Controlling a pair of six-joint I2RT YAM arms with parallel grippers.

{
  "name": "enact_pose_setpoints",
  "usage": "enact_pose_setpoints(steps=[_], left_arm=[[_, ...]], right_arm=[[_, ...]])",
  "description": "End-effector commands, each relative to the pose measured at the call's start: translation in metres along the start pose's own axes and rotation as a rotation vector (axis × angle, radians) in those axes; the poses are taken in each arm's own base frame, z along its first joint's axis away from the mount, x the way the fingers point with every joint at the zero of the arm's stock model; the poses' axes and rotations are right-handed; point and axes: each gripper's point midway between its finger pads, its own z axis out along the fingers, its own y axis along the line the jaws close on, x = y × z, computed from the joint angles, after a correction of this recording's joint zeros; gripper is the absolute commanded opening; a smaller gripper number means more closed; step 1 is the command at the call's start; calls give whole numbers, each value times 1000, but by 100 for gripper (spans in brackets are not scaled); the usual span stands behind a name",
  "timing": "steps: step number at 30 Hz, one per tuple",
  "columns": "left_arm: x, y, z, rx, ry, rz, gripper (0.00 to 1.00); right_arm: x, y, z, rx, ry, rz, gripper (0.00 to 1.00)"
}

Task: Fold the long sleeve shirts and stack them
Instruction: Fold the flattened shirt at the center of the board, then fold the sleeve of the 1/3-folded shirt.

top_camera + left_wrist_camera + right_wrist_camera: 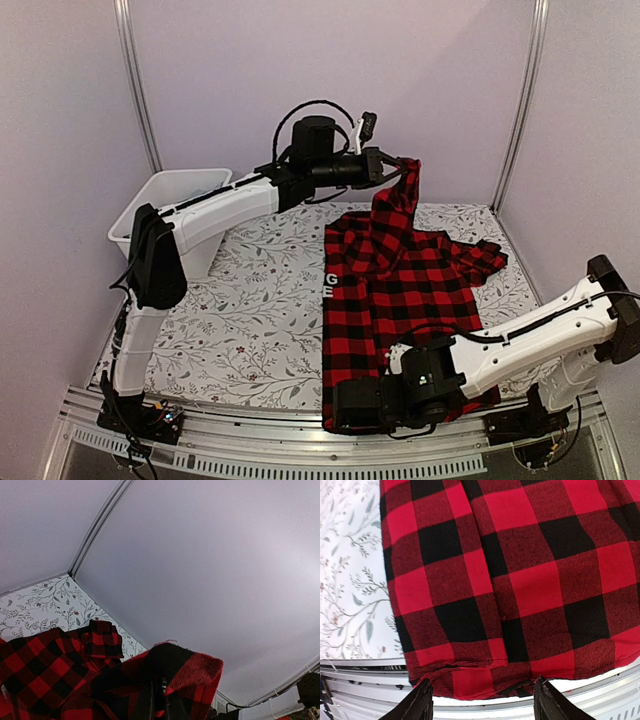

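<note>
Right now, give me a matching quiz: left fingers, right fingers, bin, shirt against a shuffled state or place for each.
1. left fingers
2. right fingers
3. white bin
4. plaid shirt

a. far left corner
b. open at the near hem
c. one end lifted, rest lying down
d. shut on fabric, raised

Pairs: 1-d, 2-b, 3-a, 4-c

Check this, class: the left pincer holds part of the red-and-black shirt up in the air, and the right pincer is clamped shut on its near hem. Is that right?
One error: the right pincer is open, its jaws wide apart at the near hem, as the right wrist view shows. The left pincer does hold part of the shirt up in the air.
</note>
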Motion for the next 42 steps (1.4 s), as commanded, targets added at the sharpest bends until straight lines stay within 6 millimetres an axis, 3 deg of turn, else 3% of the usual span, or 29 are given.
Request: enact_pose_setpoints(steps=[1, 4, 11, 18, 30, 36, 42], left_arm=[[-7, -21, -11, 32, -30, 13, 0], [-2, -13, -19, -15, -31, -2, 0], [35, 17, -50, -178, 16, -73, 0], [104, 35, -87, -277, 159, -128, 0], [233, 25, -128, -313, 599, -72, 0], [271, 8, -141, -297, 785, -20, 0], [303, 9, -152, -319, 906, -8, 6]], right_arm=[[-32, 4, -21, -86, -39, -16, 75], [-54, 5, -27, -133, -44, -26, 78], [-105, -13, -37, -198, -89, 17, 80], [-146, -28, -48, -286, -129, 67, 83], [-194, -37, -23, -252, -128, 5, 84], [-220, -34, -14, -236, -130, -36, 84], [-236, -30, 1, -215, -124, -66, 85]])
